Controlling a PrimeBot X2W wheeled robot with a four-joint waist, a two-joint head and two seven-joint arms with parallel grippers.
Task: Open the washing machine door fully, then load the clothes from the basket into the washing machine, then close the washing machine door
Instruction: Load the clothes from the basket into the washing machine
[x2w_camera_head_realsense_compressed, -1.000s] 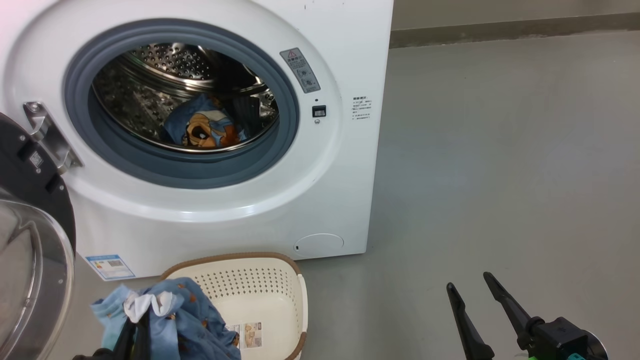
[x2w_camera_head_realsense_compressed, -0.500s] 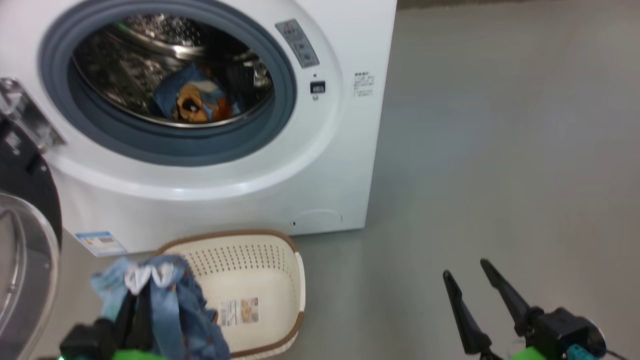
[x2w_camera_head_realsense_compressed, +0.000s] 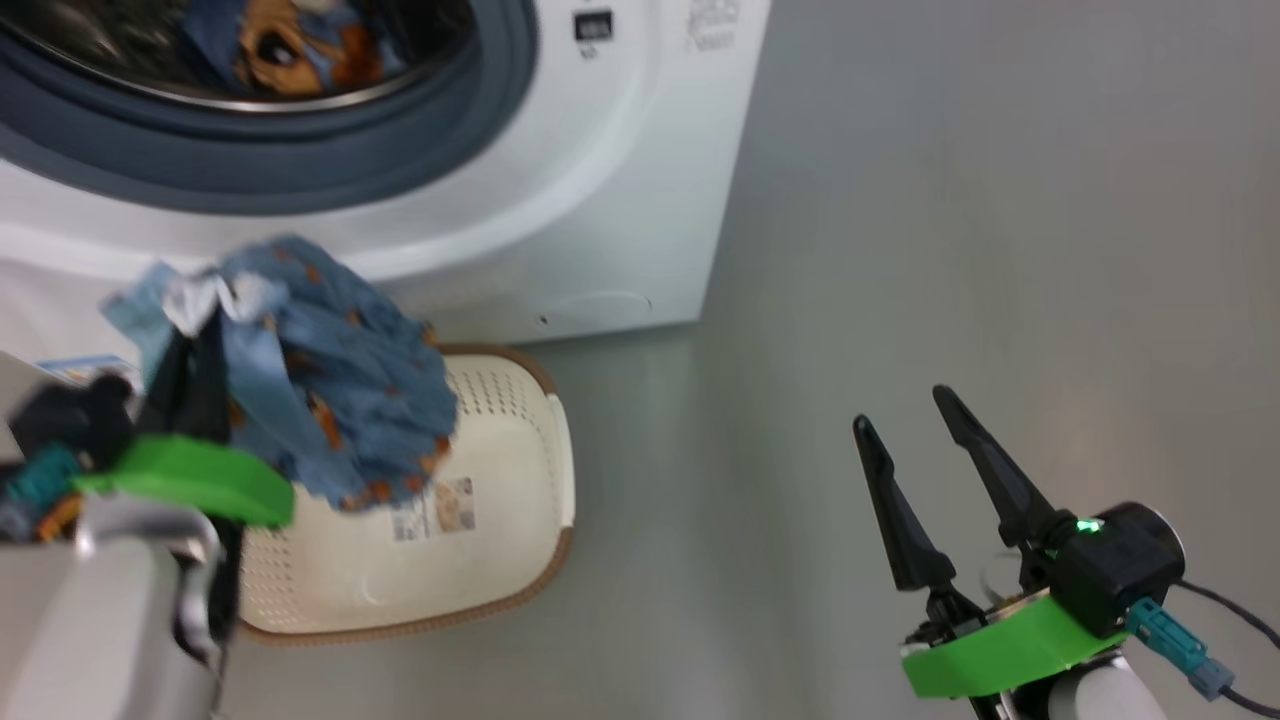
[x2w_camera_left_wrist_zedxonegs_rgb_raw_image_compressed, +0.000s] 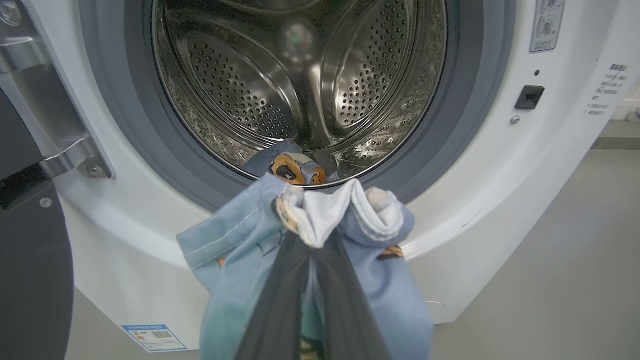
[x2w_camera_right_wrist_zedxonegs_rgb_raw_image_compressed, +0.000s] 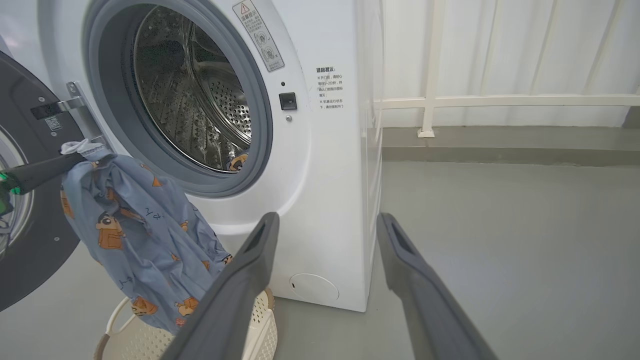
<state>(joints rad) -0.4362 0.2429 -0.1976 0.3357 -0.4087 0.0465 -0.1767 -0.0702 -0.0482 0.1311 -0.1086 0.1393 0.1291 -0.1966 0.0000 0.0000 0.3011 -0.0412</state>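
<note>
The washing machine (x2w_camera_head_realsense_compressed: 600, 200) stands with its round black-rimmed door (x2w_camera_right_wrist_zedxonegs_rgb_raw_image_compressed: 30, 250) swung open to the left. One light-blue printed garment (x2w_camera_left_wrist_zedxonegs_rgb_raw_image_compressed: 295, 167) lies in the bottom of the steel drum (x2w_camera_left_wrist_zedxonegs_rgb_raw_image_compressed: 250, 85). My left gripper (x2w_camera_left_wrist_zedxonegs_rgb_raw_image_compressed: 310, 240) is shut on the other piece of the clothes (x2w_camera_head_realsense_compressed: 320, 400), pinching its cream trim. The bundle (x2w_camera_right_wrist_zedxonegs_rgb_raw_image_compressed: 135, 235) hangs above the cream basket (x2w_camera_head_realsense_compressed: 500, 560), just below and in front of the drum opening. My right gripper (x2w_camera_head_realsense_compressed: 900, 406) is open and holds nothing, low over the floor to the right of the machine.
Grey floor (x2w_camera_head_realsense_compressed: 950, 200) stretches to the right of the machine. A white railing and curtain (x2w_camera_right_wrist_zedxonegs_rgb_raw_image_compressed: 500, 100) stand along the far wall. The door's metal hinge (x2w_camera_left_wrist_zedxonegs_rgb_raw_image_compressed: 55, 125) juts out left of the opening. A sticker (x2w_camera_head_realsense_compressed: 435, 510) lies inside the basket.
The head camera has tilted down. My left gripper has carried the garment toward the drum opening. The right gripper stays open.
</note>
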